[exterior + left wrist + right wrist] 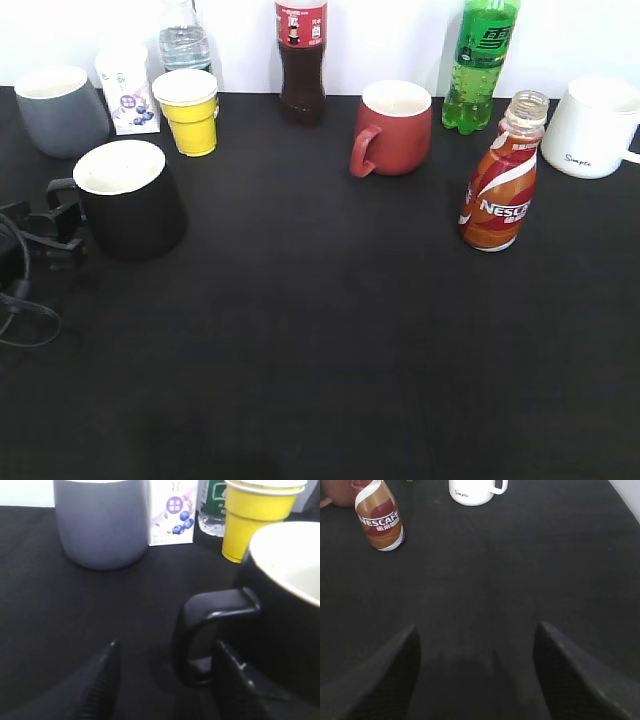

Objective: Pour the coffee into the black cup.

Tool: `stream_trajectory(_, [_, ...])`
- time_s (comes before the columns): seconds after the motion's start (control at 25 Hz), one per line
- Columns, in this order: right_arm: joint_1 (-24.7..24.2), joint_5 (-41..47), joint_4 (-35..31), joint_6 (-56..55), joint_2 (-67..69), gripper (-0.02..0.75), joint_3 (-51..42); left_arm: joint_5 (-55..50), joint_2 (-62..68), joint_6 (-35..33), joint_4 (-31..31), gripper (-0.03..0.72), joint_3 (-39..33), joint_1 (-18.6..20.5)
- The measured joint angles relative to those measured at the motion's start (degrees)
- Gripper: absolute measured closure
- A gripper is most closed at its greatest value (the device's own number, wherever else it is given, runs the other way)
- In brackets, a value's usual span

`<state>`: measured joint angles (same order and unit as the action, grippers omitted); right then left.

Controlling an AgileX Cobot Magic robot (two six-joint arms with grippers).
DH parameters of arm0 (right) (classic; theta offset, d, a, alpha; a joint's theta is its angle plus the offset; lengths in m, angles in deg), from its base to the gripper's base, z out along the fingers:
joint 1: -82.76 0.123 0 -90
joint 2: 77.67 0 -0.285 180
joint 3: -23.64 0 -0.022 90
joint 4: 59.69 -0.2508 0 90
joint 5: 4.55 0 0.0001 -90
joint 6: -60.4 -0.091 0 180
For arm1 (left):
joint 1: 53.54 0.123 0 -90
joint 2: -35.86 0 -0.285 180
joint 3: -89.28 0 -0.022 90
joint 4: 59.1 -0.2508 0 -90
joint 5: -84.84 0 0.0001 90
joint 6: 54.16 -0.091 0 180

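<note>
The coffee bottle (503, 175), with an orange-red and white Nescafe label and an uncapped clear neck, stands upright at the right; it also shows in the right wrist view (380, 517). The black cup (130, 200), white inside, stands at the left. My left gripper (55, 222) is at the cup's handle. In the left wrist view the open jaws (166, 650) straddle the black handle (200, 625) of the cup (285, 630), not closed on it. My right gripper (477, 630) is open and empty over bare black table, well short of the bottle; it is out of the exterior view.
A grey mug (60, 108), milk carton (127, 90), yellow paper cups (190, 110), water bottle (185, 40), cola bottle (302, 60), dark red mug (392, 127), green soda bottle (482, 65) and white mug (595, 125) line the back. Cables (20, 300) lie at the left edge.
</note>
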<state>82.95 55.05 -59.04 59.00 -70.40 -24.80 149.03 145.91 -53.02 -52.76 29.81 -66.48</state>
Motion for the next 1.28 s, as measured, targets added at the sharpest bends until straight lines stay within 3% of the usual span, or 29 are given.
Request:
stream_trajectory(0.32, [0.00,0.00,0.00,0.00,0.00,0.183,0.00,-1.57,0.04,0.00,0.61,0.205,2.90,0.00])
stream_trajectory(0.44, [0.00,0.00,0.00,0.00,0.00,0.183,0.00,-3.58,0.24,0.00,-0.30,0.205,4.09,2.87])
stream_trajectory(0.56, [0.00,0.00,0.00,0.00,0.00,0.183,0.00,-4.20,0.86,0.00,-7.63,0.205,5.55,6.38])
stream_trajectory(0.68, [0.00,0.00,0.00,-0.06,0.00,0.183,0.00,-4.20,4.67,0.00,-11.72,0.219,9.45,6.69])
stream_trajectory(0.76, [0.00,0.00,0.00,-0.06,0.00,0.183,0.00,-4.21,7.01,0.00,-12.86,0.316,12.67,6.79])
stream_trajectory(0.84, [0.00,0.00,0.00,-0.06,0.00,0.183,0.00,-2.80,7.55,0.00,-13.11,0.559,14.24,6.79])
stream_trajectory(0.88, [0.00,0.00,0.00,-0.06,0.00,0.183,0.00,-2.58,7.55,-0.18,-13.18,0.643,14.24,6.79])
stream_trajectory(1.04, [0.00,0.00,0.00,-0.06,0.00,0.183,0.00,1.03,6.53,3.19,-13.71,0.646,11.95,6.79])
stream_trajectory(1.2, [0.00,0.00,0.00,-0.06,0.00,0.183,0.00,1.95,0.79,6.26,-24.41,0.646,10.27,6.58])
stream_trajectory(1.28, [0.00,0.00,0.00,-0.06,0.00,0.183,0.00,2.35,-0.03,6.53,-26.90,0.646,10.27,4.97])
